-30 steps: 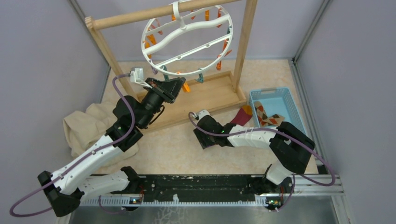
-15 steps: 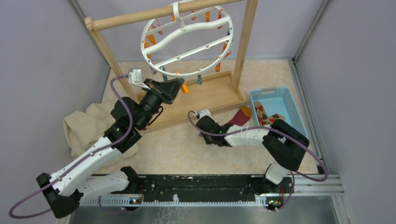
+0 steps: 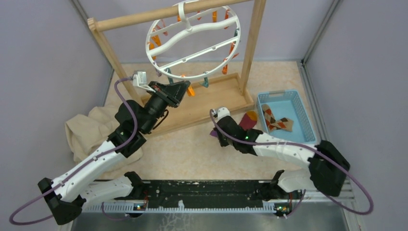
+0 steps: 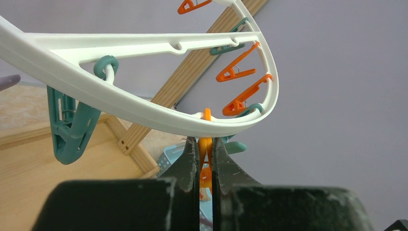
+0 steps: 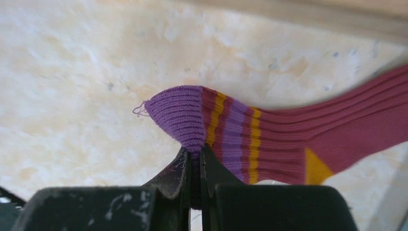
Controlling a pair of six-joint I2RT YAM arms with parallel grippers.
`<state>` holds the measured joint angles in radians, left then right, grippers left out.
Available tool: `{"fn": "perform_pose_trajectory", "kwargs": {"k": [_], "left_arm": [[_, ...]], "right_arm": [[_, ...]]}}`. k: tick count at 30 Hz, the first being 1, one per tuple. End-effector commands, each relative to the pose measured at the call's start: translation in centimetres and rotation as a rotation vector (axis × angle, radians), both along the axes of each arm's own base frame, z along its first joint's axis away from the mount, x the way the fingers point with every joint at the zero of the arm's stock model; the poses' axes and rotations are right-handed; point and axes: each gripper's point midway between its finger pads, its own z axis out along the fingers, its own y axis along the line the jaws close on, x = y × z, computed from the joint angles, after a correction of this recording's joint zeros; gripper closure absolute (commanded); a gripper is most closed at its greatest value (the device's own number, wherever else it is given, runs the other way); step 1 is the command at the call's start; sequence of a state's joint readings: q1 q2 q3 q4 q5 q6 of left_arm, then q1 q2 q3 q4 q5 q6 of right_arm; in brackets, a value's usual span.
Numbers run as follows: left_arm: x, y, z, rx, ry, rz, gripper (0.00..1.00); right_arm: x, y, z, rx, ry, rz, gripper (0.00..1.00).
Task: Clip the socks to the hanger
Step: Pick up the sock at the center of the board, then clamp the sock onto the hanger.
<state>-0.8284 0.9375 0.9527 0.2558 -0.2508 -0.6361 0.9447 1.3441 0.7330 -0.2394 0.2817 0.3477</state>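
Observation:
The white ring hanger (image 3: 188, 76) hangs from the wooden stand's rail. My left gripper (image 3: 185, 87) reaches up to its lower rim (image 4: 144, 113) and is shut on an orange clip (image 4: 206, 115), which sits squeezed between the fingertips of that left gripper (image 4: 204, 142). The maroon-purple sock (image 3: 249, 120) lies on the table beside the stand's base. My right gripper (image 3: 215, 131) is shut on its purple cuff. In the right wrist view the striped sock (image 5: 288, 139) trails right from that gripper (image 5: 196, 153). The brown-tan sock (image 3: 277, 123) lies in the blue basket.
The blue basket (image 3: 284, 94) stands at the right, next to the wooden stand's base (image 3: 211, 98). A large beige cloth (image 3: 91, 127) is heaped at the left under my left arm. More teal clips (image 4: 72, 130) and orange clips (image 4: 235, 72) hang round the ring.
My right gripper was open and has shut on the sock's purple cuff. Its arm has swung out to the right. The left arm has stayed still on the clip.

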Motion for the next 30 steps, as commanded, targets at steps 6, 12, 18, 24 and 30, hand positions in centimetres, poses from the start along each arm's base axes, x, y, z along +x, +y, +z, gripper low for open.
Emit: {"fn": "perform_pose_trajectory", "kwargs": {"k": [6, 12, 18, 24, 30], "left_arm": [[-0.4, -2.1, -3.3, 0.08, 0.073, -0.086, 1.0], [-0.4, -2.9, -3.3, 0.065, 0.079, -0.117, 1.0], [-0.3, -4.0, -3.0, 0.063, 0.068, -0.154, 1.0], [0.3, -4.1, -2.7, 0.087, 0.055, -0.131, 1.0], [0.7, -3.8, -2.7, 0.097, 0.049, -0.103, 1.0]], "right_arm": [[2.5, -2.1, 14.5, 0.269, -0.36, -0.064, 1.0], [3.2, -1.5, 20.3, 0.389, -0.503, -0.05, 1.0], [3.9, 1.3, 25.7, 0.463, -0.627, -0.024, 1.0], [3.9, 3.2, 29.4, 0.481, -0.69, 0.028, 1.0], [2.5, 3.2, 30.8, 0.532, -0.691, 0.076, 1.0]]}}
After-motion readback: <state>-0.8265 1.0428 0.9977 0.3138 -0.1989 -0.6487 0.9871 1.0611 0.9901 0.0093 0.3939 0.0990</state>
